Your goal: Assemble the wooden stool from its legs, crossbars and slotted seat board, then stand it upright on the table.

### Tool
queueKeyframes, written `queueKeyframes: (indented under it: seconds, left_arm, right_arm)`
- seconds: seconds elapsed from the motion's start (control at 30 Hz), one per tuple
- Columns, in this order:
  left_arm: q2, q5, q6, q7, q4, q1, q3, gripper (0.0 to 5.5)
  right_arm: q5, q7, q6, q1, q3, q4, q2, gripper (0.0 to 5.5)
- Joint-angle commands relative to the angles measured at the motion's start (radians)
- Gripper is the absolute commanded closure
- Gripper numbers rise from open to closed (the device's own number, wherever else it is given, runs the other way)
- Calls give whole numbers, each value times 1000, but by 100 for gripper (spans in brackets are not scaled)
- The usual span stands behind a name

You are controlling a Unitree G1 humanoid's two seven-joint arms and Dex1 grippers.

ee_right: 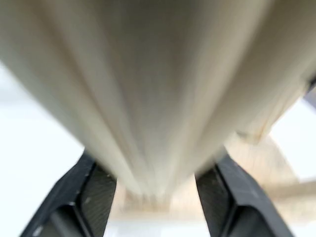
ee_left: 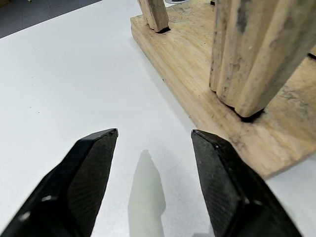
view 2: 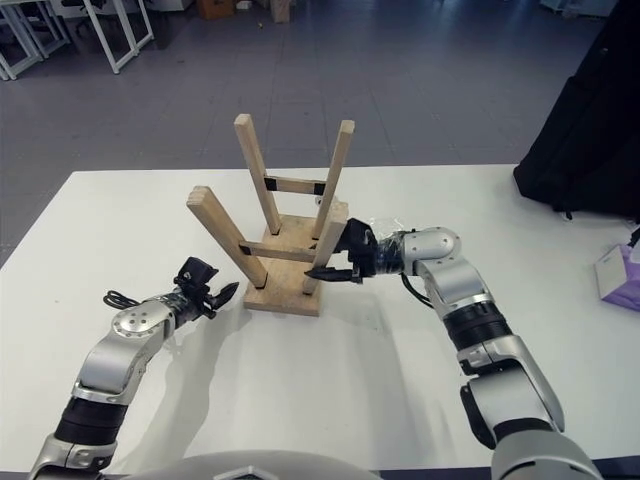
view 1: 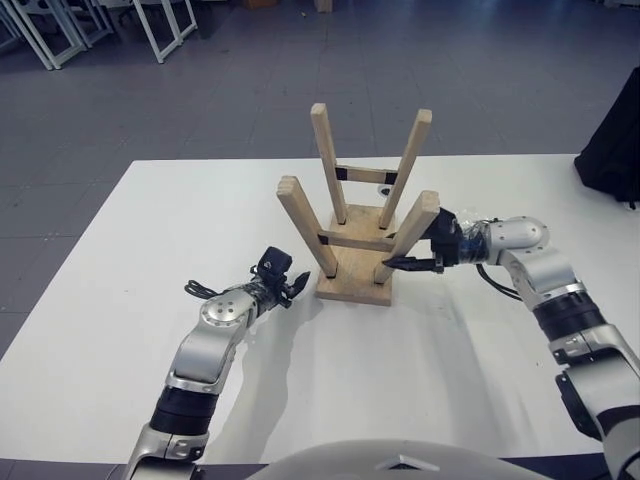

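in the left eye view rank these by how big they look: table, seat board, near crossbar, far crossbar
1. table
2. seat board
3. near crossbar
4. far crossbar: this looks shorter than the near one, and sits farther from the camera.

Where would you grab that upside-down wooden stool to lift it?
Probably low on the near right pale wooden leg, just above the flat wooden seat board, from the side: it stands free and flat-sided, so two fingers can straddle it. The right gripper sits there, fingers open around it.
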Motion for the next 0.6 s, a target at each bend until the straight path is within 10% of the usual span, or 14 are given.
queueKeyframes:
  seconds: [0.03,0.2,0.6]
  left_arm:
    - [-6,14,-17,7,12,-14,-10,276]
    - [42,-19,92,-85,-50,26,-66,276]
    - [-84,-253,315,-86,-214,24,53,276]
  right_arm:
    - [-148,52,-158,-48,35,98,-39,233]
    - [-355,39,-140,-66,56,105,-186,139]
    - [-264,-369,353,233,-249,-412,-122,139]
